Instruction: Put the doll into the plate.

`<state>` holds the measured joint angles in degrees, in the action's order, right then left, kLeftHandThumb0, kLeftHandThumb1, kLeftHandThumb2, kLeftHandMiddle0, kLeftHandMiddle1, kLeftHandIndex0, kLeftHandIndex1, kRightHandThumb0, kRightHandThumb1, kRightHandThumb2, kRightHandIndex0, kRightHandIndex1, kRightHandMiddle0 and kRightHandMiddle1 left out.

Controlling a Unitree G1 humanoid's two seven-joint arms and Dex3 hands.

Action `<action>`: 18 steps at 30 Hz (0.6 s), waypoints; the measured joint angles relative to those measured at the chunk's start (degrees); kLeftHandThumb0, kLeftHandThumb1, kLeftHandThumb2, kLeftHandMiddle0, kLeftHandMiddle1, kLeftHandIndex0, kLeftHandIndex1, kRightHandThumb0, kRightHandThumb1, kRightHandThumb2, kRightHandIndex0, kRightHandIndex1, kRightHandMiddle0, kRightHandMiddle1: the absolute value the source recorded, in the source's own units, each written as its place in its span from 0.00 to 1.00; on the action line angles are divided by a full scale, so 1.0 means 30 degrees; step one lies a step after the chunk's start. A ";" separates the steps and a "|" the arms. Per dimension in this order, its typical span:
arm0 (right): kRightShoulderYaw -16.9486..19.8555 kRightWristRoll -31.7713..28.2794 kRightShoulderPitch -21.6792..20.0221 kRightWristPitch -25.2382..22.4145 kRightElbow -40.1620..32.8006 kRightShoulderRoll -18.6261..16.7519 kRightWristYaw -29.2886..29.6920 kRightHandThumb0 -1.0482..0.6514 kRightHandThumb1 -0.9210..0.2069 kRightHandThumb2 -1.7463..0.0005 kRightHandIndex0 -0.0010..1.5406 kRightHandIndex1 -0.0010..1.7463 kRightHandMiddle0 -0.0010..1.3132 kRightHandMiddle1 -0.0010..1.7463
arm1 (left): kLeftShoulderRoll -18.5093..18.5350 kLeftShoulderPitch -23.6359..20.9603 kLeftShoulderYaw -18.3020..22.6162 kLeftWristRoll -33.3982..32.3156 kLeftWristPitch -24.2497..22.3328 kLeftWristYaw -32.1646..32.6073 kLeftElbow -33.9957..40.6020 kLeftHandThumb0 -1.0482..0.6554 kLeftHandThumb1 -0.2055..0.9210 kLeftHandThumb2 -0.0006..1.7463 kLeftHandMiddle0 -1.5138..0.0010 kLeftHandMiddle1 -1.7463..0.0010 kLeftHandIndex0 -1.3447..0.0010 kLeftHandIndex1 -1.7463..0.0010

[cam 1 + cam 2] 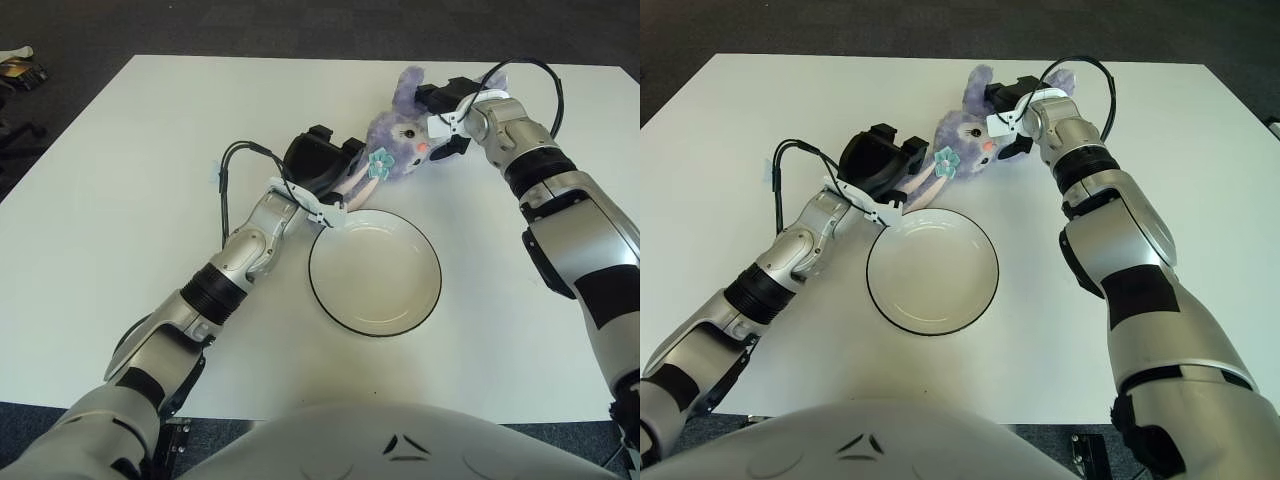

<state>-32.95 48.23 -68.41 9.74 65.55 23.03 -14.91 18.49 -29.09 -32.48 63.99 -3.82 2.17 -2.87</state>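
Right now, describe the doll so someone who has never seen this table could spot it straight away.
On the white table, look just beyond the far rim of the round white plate. The doll lies there between the left hand and right hand: the only fuzzy purple thing, with long ears and a teal flower.

Doll hemmed in on both sides; plate open from below.
The left hand [322, 165] crowds the plate's [375, 271] upper-left rim, the right hand [447, 110] hovers open at the doll's head, farther up and to the right. The white table [130, 180] lies bare at left, right and bottom.
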 measured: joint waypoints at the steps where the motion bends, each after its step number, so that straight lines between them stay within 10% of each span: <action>1: -0.0011 -0.0045 -0.0068 -0.0006 0.0070 -0.0021 -0.0263 0.28 0.60 0.44 0.04 0.32 0.00 0.33 | -0.0008 0.0000 0.0002 0.0004 0.0000 -0.0007 0.0017 0.61 0.31 0.86 0.59 0.00 0.54 0.01; 18: -0.0030 -0.0852 -0.0802 -0.0385 0.1002 -0.0404 -0.2821 0.37 0.64 0.39 0.08 0.43 0.00 0.31 | -0.0217 -0.0001 0.0266 -0.0218 0.0094 -0.0228 0.0096 0.61 0.31 0.86 0.59 0.00 0.54 0.01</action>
<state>-33.04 45.67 -70.81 8.58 68.55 21.82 -23.37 17.84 -29.09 -31.68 63.34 -3.53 1.48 -2.58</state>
